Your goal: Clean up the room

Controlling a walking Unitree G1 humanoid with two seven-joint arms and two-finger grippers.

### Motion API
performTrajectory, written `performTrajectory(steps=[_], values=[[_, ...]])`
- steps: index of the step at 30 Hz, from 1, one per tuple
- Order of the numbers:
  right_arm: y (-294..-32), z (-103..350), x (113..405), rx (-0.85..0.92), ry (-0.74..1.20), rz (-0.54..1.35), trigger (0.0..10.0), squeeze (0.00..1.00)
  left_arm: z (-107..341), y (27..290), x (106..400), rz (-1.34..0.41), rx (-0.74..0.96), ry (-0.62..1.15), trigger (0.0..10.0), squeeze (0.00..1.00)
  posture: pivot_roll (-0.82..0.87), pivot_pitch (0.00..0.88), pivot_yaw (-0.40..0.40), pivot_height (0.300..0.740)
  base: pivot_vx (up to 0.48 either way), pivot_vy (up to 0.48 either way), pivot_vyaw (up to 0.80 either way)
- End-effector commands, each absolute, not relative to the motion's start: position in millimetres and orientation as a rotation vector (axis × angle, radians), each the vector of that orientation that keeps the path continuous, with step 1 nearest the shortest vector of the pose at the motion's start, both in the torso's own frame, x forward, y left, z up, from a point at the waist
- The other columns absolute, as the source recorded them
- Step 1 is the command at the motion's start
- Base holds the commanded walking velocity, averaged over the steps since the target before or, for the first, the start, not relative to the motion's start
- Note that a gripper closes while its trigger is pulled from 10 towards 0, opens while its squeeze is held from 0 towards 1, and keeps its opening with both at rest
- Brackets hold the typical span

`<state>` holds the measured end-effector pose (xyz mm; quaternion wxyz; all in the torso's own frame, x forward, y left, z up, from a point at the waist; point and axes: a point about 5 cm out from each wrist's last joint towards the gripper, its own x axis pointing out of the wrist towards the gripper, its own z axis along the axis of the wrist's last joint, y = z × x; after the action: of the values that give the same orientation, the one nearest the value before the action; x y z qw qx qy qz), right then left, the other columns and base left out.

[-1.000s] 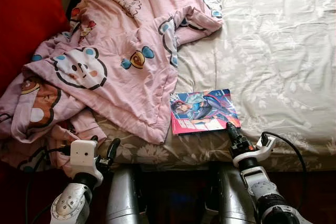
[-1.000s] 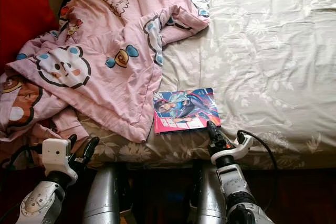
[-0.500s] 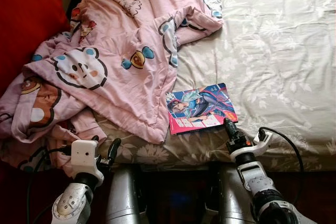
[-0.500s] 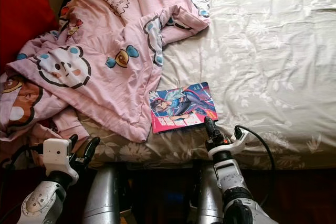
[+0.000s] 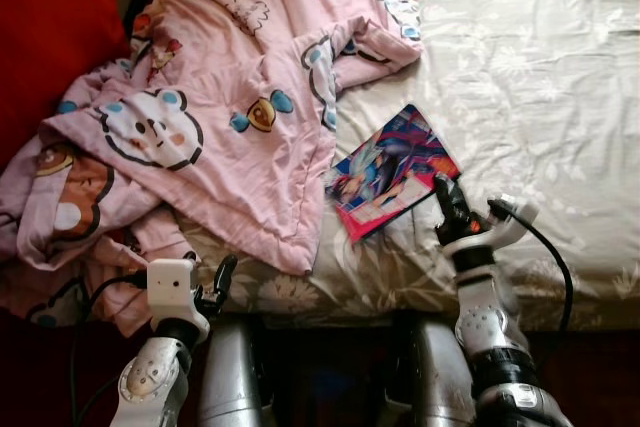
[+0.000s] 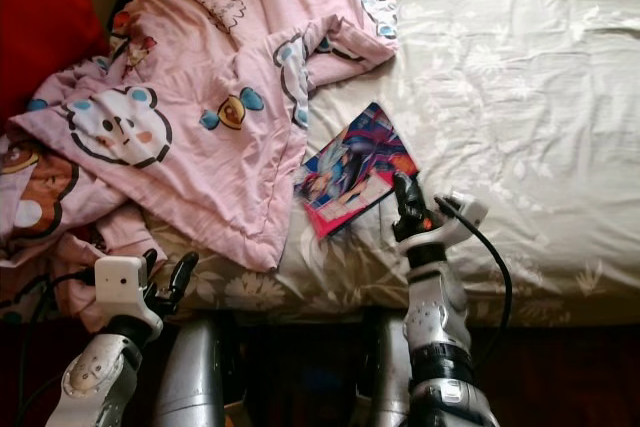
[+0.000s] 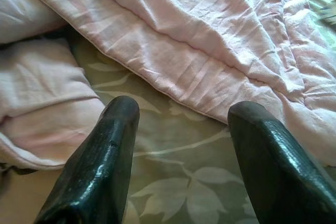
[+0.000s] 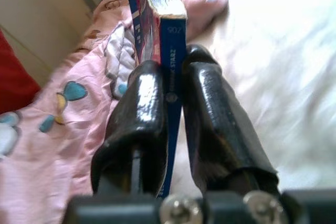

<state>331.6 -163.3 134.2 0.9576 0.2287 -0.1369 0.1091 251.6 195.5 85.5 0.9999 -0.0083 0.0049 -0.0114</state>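
Clamped between the right gripper [image 8: 176,124] jaws, a comic book [image 5: 392,169] tilts off the bed [image 5: 540,97], ready for carrying away; left gripper [image 7: 181,156] jaws gape idle.

The right arm is raised from below over the near edge of the bed [image 5: 560,147], its silver forearm upright and a black cable looped beside the wrist. The right gripper [image 5: 441,193] is pointed up and away from the robot, and its two black fingers [image 8: 210,108] are closed flat on the thin book [image 8: 169,56], which is clamped between them by its edge. The left arm is held low at the near edge of the bed, toward its left corner. The left gripper [image 5: 222,277] is kept apart from everything, its fingers [image 7: 100,166] spread wide and nothing gripped between them.
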Motion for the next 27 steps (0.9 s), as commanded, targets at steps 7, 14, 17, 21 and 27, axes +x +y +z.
performTrajectory(steps=[7,14,17,21,27], values=[[-138,150,317,0.111,-0.279,0.228,10.0,0.00,75,189,251,-0.013,-0.035,0.024,10.0,0.00,0.10,0.213,-0.067,0.570,0.000,0.000,0.00],[-134,145,308,0.122,-0.234,0.184,10.0,0.00,73,195,249,0.011,-0.055,0.024,10.0,0.00,0.11,0.211,-0.072,0.610,0.000,0.000,0.00],[-136,146,307,0.119,-0.228,0.146,10.0,0.00,70,195,248,0.014,-0.062,0.030,10.0,0.00,0.10,0.204,-0.067,0.635,0.000,0.000,0.00],[-136,147,304,0.111,-0.230,0.135,10.0,0.00,68,193,248,0.008,-0.063,0.030,10.0,0.00,0.10,0.197,-0.067,0.655,0.000,0.000,0.00],[-138,148,302,0.117,-0.221,0.119,10.0,0.00,67,189,251,-0.002,-0.071,0.027,10.0,0.00,0.09,0.167,-0.078,0.695,0.000,0.000,0.00]])
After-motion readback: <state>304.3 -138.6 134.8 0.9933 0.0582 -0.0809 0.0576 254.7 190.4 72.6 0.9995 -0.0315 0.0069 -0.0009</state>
